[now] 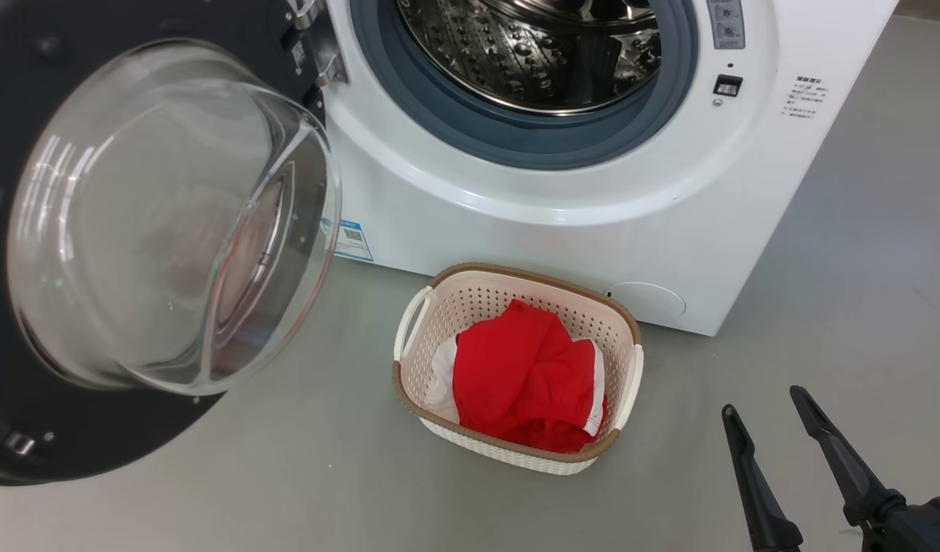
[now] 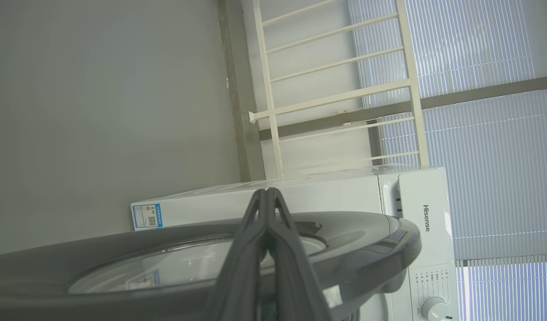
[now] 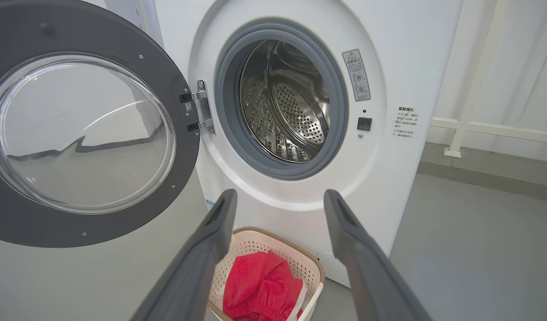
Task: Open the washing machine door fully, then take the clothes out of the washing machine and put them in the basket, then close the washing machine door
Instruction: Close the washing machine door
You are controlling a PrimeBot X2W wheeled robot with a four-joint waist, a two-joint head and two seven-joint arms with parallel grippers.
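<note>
The white washing machine (image 1: 516,215) stands with its round door (image 1: 133,230) swung wide open to the left, glass bowl bulging toward me. No clothes show in the part of the steel drum (image 3: 287,102) that I can see. Red clothes (image 1: 527,379) with white trim lie bunched in the cream basket (image 1: 516,452) on the floor before the machine. My right gripper (image 1: 761,402) hangs open at the lower right, clear of the basket, nothing between its fingers. In the left wrist view my left gripper (image 2: 267,191) is shut and empty, fingertips together, just above the door's dark outer rim (image 2: 367,249).
Grey floor (image 1: 823,268) spreads around the machine and basket. A pale railing (image 3: 478,125) and wall stand to the machine's right. Window blinds (image 2: 492,133) and a railing lie behind the machine in the left wrist view.
</note>
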